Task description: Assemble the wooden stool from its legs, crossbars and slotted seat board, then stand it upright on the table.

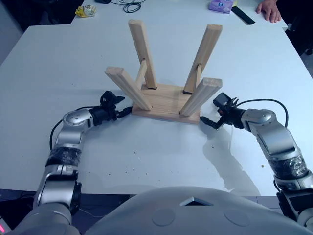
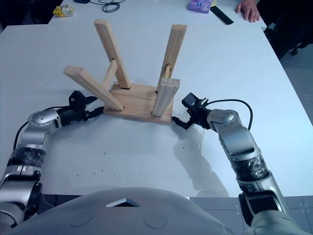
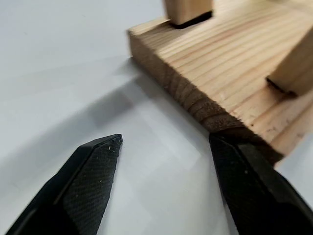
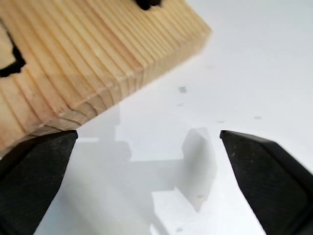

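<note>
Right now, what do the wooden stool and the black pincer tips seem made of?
Stool: pale, bare-looking softwood, perhaps pine; grain lines and growth rings show on the seat board edge. Left pincer fingertips: matte black with fine cross-hatching, likely rubber or plastic.

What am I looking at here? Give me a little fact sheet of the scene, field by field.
Stool: upside down, seat board flat on the table, four legs pointing up
Crossbars: one between each side's legs
Left gripper: open, at board's near left corner
Right gripper: open, at board's near right corner
Left to do: stand it upright
</note>
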Robot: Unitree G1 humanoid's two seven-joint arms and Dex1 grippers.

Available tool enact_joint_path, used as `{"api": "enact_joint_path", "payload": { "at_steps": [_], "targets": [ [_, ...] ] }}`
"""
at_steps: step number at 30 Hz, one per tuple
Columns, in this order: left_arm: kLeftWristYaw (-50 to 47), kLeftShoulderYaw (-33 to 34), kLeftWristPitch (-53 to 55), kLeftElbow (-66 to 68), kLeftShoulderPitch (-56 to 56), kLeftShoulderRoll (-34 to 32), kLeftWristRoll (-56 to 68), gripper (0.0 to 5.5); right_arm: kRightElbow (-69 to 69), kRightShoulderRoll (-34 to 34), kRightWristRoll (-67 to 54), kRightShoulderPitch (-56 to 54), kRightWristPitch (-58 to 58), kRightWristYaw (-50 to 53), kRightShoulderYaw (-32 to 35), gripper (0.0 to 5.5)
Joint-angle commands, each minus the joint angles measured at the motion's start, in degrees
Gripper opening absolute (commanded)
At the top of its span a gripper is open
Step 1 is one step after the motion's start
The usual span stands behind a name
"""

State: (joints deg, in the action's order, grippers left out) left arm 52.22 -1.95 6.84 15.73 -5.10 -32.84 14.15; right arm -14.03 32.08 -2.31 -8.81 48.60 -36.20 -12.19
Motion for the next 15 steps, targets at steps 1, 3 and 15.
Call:
{"api": "enact_joint_path", "payload": {
  "at_steps": [1, 3, 15],
  "targets": [
    [1.89, -3.14, 5.04, -9.04, 5.82, 2.63, 2.88, 3.36, 1.27, -3.44, -2.53, 3.48, -0.89, -1.13, -3.47, 5.38],
    [0.17, -2.27, 6.48, -11.58, 7.62, 3.04, 3.46, 3.36, -0.02, -2.82, -2.67, 4.52, -1.1, -1.43, -3.57, 5.38],
    [-7.7, 2.71, 9.61, -26.34, 22.36, 3.39, 5.37, 3.36, -15.32, 4.63, -4.65, 15.09, 2.5, -1.09, 0.91, 5.38]
  ]
}}
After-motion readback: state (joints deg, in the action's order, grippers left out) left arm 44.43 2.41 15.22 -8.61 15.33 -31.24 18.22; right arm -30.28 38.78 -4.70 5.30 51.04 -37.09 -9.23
